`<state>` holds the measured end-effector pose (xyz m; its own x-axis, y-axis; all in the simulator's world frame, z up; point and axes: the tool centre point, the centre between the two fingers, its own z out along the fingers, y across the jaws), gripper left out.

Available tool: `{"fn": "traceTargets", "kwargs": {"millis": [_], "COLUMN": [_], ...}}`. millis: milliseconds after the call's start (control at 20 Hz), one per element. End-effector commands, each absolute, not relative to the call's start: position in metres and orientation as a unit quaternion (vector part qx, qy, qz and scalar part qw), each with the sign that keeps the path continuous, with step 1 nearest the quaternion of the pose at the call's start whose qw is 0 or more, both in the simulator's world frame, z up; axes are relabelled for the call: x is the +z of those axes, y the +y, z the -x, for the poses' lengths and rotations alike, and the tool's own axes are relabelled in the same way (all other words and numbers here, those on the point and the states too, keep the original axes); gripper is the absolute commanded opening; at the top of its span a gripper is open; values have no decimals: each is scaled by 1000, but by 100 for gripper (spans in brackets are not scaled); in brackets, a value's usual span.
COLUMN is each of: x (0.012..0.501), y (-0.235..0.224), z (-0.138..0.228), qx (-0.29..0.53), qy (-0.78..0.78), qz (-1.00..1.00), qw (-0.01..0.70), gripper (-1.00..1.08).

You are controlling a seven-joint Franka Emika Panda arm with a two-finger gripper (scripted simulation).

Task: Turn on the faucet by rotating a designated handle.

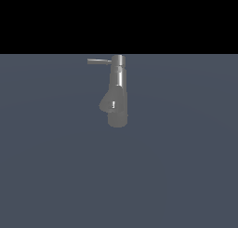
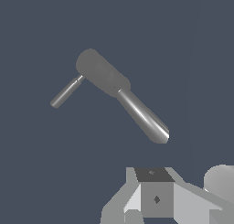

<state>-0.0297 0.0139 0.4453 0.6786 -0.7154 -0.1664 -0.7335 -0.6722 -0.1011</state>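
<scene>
Nearest your wrist camera, the hand (image 2: 157, 198) is showing only as grey blocky parts at the frame edge; you cannot tell how far it is parted, and it is holding nothing. Beyond it, well apart, the faucet (image 2: 137, 109) is standing on the worktop (image 2: 55, 173), seen steeply from above. Farther still, the handle (image 2: 66, 93) is jutting from the cap toward the lower left of the wrist view, its long axis running outward from the cap. The exterior view is showing the faucet (image 1: 117, 94) upright and the handle (image 1: 99, 61) level, pointing toward that view's left; no arm is appearing there.
</scene>
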Motion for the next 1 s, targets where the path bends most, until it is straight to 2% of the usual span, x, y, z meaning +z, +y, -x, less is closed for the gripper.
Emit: {"fn": "traceTargets", "kwargs": {"millis": [0, 950], "x": [435, 325], "y": [18, 61], "z": [11, -107], "qx": [61, 63], "qy": [428, 633], "qz": [898, 771], "qw": [77, 27], "gripper": [-100, -100]}}
